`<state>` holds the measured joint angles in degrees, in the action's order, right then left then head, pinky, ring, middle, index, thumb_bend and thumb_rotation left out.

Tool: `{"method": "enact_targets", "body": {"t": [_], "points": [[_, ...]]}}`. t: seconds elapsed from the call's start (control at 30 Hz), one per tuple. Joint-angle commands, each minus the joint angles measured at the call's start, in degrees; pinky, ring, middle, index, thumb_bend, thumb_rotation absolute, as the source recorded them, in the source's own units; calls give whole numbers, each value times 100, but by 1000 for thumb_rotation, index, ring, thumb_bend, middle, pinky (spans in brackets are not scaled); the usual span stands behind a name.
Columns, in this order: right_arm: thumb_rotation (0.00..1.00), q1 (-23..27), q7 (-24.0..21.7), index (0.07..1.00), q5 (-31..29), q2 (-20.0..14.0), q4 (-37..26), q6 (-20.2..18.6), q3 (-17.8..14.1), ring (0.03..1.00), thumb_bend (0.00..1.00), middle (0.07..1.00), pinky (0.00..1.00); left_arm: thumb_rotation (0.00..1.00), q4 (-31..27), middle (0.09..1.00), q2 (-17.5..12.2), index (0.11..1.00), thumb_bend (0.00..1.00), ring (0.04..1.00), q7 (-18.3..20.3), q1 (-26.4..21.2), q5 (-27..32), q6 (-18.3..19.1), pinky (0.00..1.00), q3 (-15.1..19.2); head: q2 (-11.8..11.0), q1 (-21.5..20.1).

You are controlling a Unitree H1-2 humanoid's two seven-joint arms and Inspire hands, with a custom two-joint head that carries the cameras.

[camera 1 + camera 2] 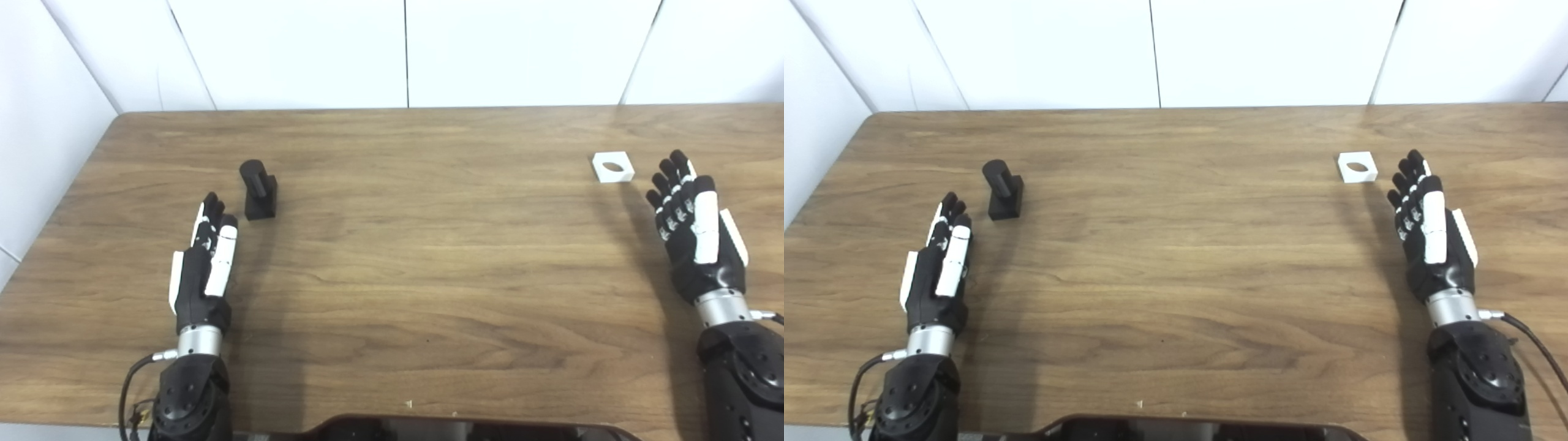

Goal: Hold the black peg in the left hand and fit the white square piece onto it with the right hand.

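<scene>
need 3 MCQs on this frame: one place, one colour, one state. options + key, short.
1. Where is the black peg?
A. in the left hand
B. on the table, just beyond the left hand
C. beside the white piece

2. What colour is the square piece with the hole?
A. white
B. black
C. red

3. What state is the right hand in?
A. shut on the piece
B. shut on nothing
C. open

Key: 1 B, the peg stands apart from the left hand on the table; 2 A, it is plainly white; 3 C, fingers spread, holding nothing.
</scene>
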<state>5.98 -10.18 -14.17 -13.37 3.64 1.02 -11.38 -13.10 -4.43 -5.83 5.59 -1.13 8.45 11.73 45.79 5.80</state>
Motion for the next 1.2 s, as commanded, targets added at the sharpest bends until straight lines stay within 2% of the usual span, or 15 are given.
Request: {"method": "enact_targets", "body": {"t": [0.0,0.1,0.2,0.33,0.4,0.73,0.93,1.03,1.17], "points": [[1000,-195,-15,1000,-18,132,158,151,67,1000,508,1000,1000,680,-347,1000,-121,946,461,1000,-275,-141,-852,172,1000,-139,6,11],[1000,-197,-42,1000,-4,122,195,189,87,1000,509,1000,1000,674,-482,998,-167,955,476,992,-433,-161,-1566,414,983,-285,6,14],[1000,-194,-47,1000,-13,128,224,217,93,1000,495,1000,1000,602,-591,1000,-184,962,522,981,-507,-213,-2085,583,934,-380,-3,19],[1000,-192,-40,1000,-9,139,247,251,97,1000,501,1000,1000,479,-648,1000,-156,948,572,995,-612,-318,-2516,685,962,-422,-12,23],[1000,-198,-40,1000,1,139,260,277,102,1000,503,1000,1000,452,-668,997,-124,939,590,995,-677,-377,-2773,800,953,-448,-21,41],[1000,-207,69,1000,38,204,273,270,116,1000,482,1000,1000,429,-616,1000,-164,920,683,1000,-765,-722,-3925,1372,954,-645,-72,74],[1000,-216,109,1000,64,231,289,305,149,1000,506,1000,1000,370,-317,987,-396,880,726,1000,-756,-988,-5035,1716,995,-916,-90,77],[1000,-228,131,1000,91,249,284,322,158,1000,513,1000,1000,414,-134,984,-522,842,735,1000,-649,-1099,-5605,1832,1000,-1035,-116,66],[1000,-225,129,1000,105,259,317,377,150,1000,519,1000,1000,478,45,998,-531,808,751,1000,-383,-1221,-6176,1844,1000,-1001,-145,75]]}}
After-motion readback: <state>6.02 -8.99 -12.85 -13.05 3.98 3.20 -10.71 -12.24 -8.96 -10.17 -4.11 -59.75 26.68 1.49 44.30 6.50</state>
